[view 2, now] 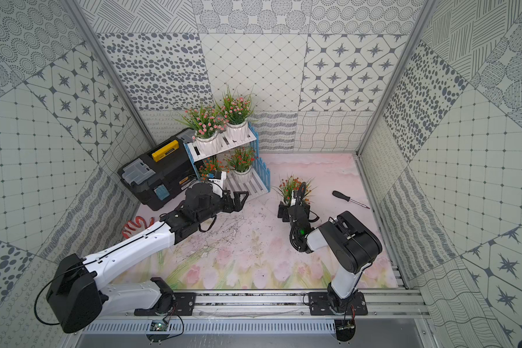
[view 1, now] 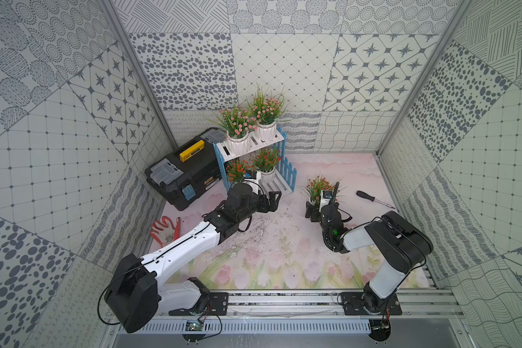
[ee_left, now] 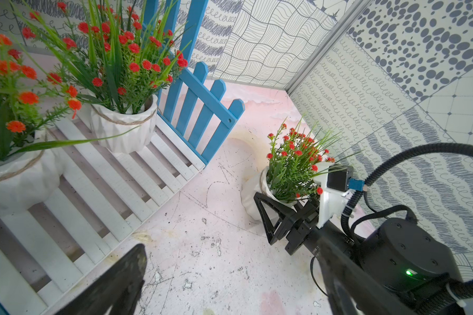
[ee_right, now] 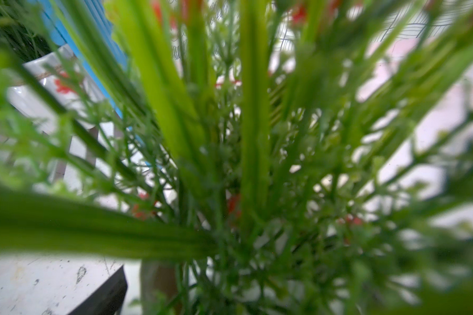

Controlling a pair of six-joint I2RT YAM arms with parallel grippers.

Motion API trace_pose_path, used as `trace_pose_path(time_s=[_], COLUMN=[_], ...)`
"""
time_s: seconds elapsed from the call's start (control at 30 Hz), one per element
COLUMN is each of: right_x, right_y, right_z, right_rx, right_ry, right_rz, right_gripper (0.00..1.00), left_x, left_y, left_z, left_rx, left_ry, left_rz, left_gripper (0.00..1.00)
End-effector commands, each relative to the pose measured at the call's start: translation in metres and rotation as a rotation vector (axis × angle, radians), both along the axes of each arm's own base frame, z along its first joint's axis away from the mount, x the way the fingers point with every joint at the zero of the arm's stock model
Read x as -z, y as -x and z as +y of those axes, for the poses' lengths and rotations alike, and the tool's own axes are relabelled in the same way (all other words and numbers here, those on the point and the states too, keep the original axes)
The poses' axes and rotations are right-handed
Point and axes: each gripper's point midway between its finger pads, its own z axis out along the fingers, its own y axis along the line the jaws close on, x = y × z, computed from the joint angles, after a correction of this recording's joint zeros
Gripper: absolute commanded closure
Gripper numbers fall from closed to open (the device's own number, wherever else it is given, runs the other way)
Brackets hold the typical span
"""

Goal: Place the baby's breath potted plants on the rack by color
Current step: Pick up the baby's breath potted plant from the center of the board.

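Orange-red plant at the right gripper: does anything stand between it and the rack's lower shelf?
Yes. The blue picket side frame stands between the plant and the lower shelf, and the open left gripper hangs just off that shelf's open front.

White links point(view 1: 181, 250), black joints point(view 1: 133, 289), looped black cables point(ee_left: 393, 158), green light point(ee_left: 409, 272)

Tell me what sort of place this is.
Probably a staged robot test cell, not a real room. Patterned panel walls box it in. A left arm and a right arm are bolted to a rail at the front. The floor is a printed flower mat.
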Motion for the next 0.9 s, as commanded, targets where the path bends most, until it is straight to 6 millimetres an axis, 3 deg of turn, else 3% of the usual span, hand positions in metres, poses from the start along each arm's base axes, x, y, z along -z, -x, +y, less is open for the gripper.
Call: trace_pose_path(time_s=[0.0,0.27,0.5,0.63,0.7,0.87], right_x=[-0.029,-0.061,-0.092,-0.104,-0.122,-0.133], right_y=[-0.003,0.009,0.02,0.028,0.026,0.023], right_z=[0.007,0.016,0.044,0.066,0.083,0.118], right_rx=[-0.036,-0.12,-0.279,-0.385,-0.433,-0.521], right_ry=[-0.059,-0.063,-0.061,-0.078,-0.092,-0.12], right_rz=[-0.089,-0.11,-0.12,-0.108,-0.138,-0.145], right_gripper=[0.19,0.2,0.2,0.19,0.18,0.18], left_x=[-0.013,-0.011,-0.014,-0.028,-0.038,-0.071], left_y=[-0.005,-0.007,-0.008,-0.003,0.001,0.016], left_z=[-0.001,0.001,0.002,0.0,0.0,0.009], left_rx=[-0.008,-0.016,-0.023,0.002,0.016,0.028], left_ry=[0.009,-0.004,0.001,0.026,0.044,0.098], left_rz=[-0.054,-0.057,-0.06,-0.074,-0.086,-0.142], left_gripper=[0.02,0.02,0.02,0.02,0.02,0.02])
